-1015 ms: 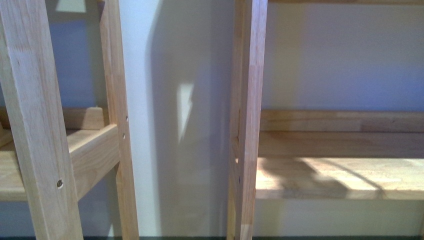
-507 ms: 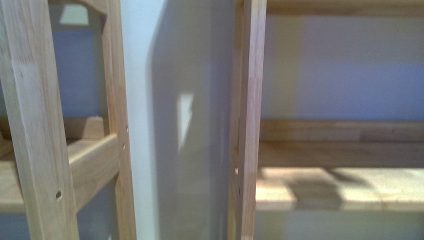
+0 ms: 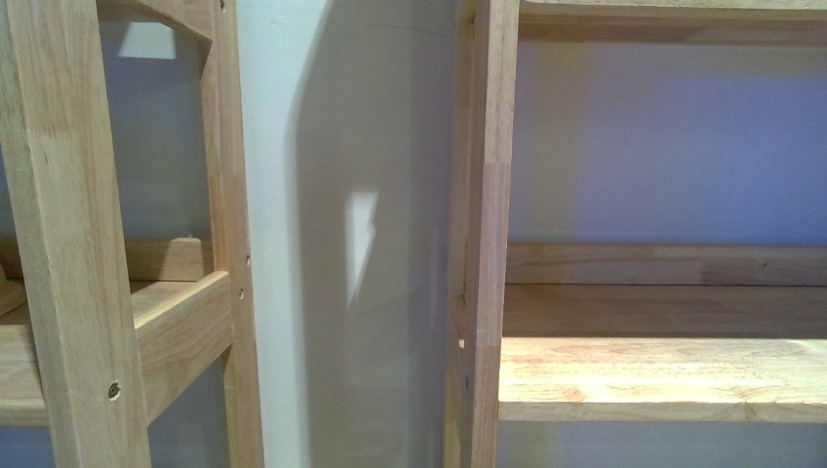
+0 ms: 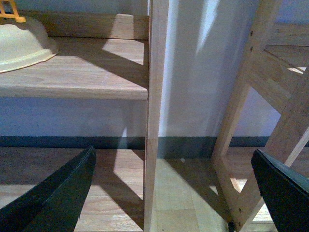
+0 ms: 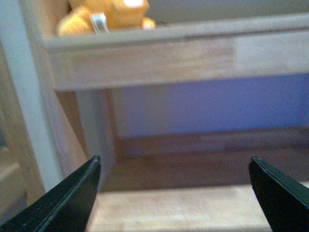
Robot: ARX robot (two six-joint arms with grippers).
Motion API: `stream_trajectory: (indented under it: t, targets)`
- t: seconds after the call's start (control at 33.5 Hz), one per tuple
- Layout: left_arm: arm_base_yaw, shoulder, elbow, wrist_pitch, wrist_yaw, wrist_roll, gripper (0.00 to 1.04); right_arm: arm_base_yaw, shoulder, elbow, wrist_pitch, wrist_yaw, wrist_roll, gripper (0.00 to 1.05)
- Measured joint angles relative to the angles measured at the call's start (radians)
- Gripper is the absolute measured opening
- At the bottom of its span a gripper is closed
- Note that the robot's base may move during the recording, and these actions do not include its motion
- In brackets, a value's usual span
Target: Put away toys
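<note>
A pale wall [image 3: 341,146] fills the middle of the front view, with a slim patch of light on it and a broad soft shadow beside. Two wooden shelving units flank it: the left shelf frame [image 3: 68,244] stands very close to the camera with a cross rail and a screw head showing, and the right shelf frame [image 3: 485,234] carries a lit shelf board [image 3: 663,375] with a back rail behind it. Neither arm shows in the front view.

Over to the left wrist view: wooden floor [image 4: 178,198] runs up to a dark baseboard [image 4: 72,141], an upright post [image 4: 155,111] cuts down the centre, and a cream bowl [image 4: 21,43] sits upside down on a shelf with something orange just behind it at the picture's edge. The left hand [image 4: 174,188] has its two dark fingers spread wide, nothing between them.

Now the right wrist view, which is blurred: a wooden shelf edge [image 5: 183,55] crosses the picture, and up on that shelf rests the orange-yellow plush toy [image 5: 104,14], lying near the frame's corner post, a small white tag on it. The right hand [image 5: 174,191] sits below that shelf level, well apart from the toy, its fingers spread wide and gripping nothing.
</note>
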Motion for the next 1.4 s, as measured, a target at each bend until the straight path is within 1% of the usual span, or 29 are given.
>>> stream_trajectory:
  t: [0.09,0.12,0.18,0.24,0.39,0.42,0.51,0.54,0.6,0.66,0.69,0.75,0.84,1.4]
  targets:
    - [0.000,0.000,0.000,0.000,0.000,0.000,0.99,-0.032,-0.031,0.014,-0.185,-0.015,0.020,0.80]
    - [0.000,0.000,0.000,0.000,-0.001,0.000,0.99,-0.053,-0.048,-0.005,-0.243,-0.032,0.025,0.75]
    - [0.000,0.000,0.000,0.000,0.000,0.000,0.99,-0.076,-0.098,-0.059,-0.307,-0.052,0.032,0.64]
    - [0.000,0.000,0.000,0.000,0.000,0.000,0.99,-0.114,-0.154,-0.122,-0.321,-0.090,0.034,0.52]
    - [0.000,0.000,0.000,0.000,0.000,0.000,0.99,-0.214,-0.245,-0.201,-0.296,-0.195,0.041,0.25]
    - [0.000,0.000,0.000,0.000,0.000,0.000,0.99,-0.237,-0.257,-0.222,-0.291,-0.216,0.041,0.18]
    - [0.000,0.000,0.000,0.000,0.000,0.000,0.99,-0.279,-0.281,-0.266,-0.283,-0.253,0.041,0.04]
    - [0.000,0.000,0.000,0.000,0.000,0.000,0.99,-0.288,-0.287,-0.275,-0.281,-0.264,0.040,0.02]
    - [0.000,0.000,0.000,0.000,0.000,0.000,0.99,-0.306,-0.298,-0.292,-0.277,-0.280,0.042,0.04]
    - [0.000,0.000,0.000,0.000,0.000,0.000,0.99,-0.351,-0.315,-0.309,-0.275,-0.330,0.042,0.04]
    - [0.000,0.000,0.000,0.000,0.000,0.000,0.99,-0.375,-0.321,-0.315,-0.274,-0.381,0.042,0.04]
    - [0.000,0.000,0.000,0.000,0.000,0.000,0.99,-0.425,-0.331,-0.330,-0.271,-0.428,0.043,0.04]
    - [0.000,0.000,0.000,0.000,0.000,0.000,0.99,-0.467,-0.346,-0.349,-0.265,-0.433,0.044,0.04]
    - [0.000,0.000,0.000,0.000,0.000,0.000,0.99,-0.475,-0.421,-0.448,-0.242,-0.441,0.045,0.04]
